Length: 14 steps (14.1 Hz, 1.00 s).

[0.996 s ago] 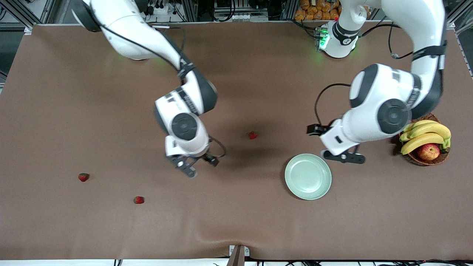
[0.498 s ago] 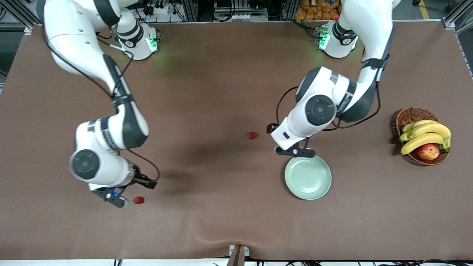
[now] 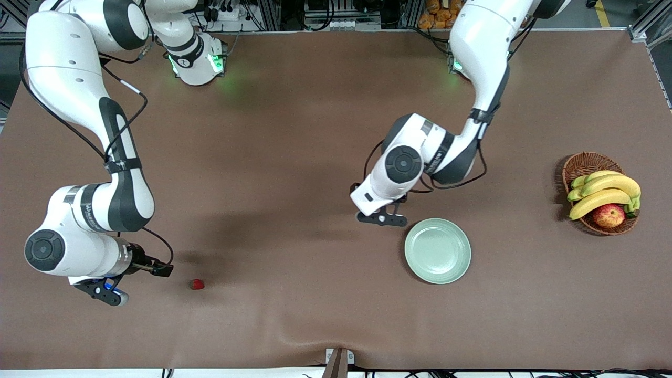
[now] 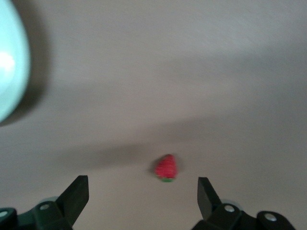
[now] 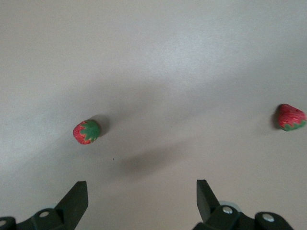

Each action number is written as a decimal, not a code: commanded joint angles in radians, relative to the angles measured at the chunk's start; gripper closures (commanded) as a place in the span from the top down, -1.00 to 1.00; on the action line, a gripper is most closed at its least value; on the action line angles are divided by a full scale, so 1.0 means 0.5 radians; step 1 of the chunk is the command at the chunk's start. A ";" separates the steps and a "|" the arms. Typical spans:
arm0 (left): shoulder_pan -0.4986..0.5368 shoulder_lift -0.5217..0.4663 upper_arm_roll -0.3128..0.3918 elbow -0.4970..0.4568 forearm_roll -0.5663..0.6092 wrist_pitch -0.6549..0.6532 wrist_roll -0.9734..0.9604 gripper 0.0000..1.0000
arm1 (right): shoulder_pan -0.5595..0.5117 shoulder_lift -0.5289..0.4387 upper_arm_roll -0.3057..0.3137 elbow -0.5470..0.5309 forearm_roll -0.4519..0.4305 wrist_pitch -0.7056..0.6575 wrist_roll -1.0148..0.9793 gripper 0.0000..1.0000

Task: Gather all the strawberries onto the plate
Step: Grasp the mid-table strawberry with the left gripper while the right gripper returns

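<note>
We find both grippers empty with fingers spread, each poised over a target. The left gripper [image 3: 381, 219] hangs above one strawberry [image 4: 166, 168] beside the plate [image 3: 437, 251]. The right gripper [image 3: 107, 292] hovers over two strawberries [image 5: 87, 132] toward the right arm's end; the plate holds none.

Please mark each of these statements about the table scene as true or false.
1. The plate holds no strawberries. True.
2. The left gripper grips a strawberry. False: its fingers are open and the berry lies on the table beneath it, beside the plate.
3. The basket holds bananas and an apple. True.
4. The right gripper hangs over the plate. False: it is open at the right arm's end of the table, above two strawberries.
</note>
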 commanded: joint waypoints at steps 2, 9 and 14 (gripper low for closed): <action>-0.099 0.123 0.026 0.033 -0.015 0.158 -0.080 1.00 | -0.025 0.044 0.030 -0.024 0.031 0.166 -0.154 1.00; -0.169 0.194 0.023 0.012 0.141 0.208 -0.077 1.00 | 0.073 0.241 0.030 -0.018 0.190 0.534 -0.078 1.00; -0.175 0.234 0.026 -0.019 0.156 0.202 -0.071 0.86 | 0.110 0.333 0.027 0.021 0.187 0.718 0.018 1.00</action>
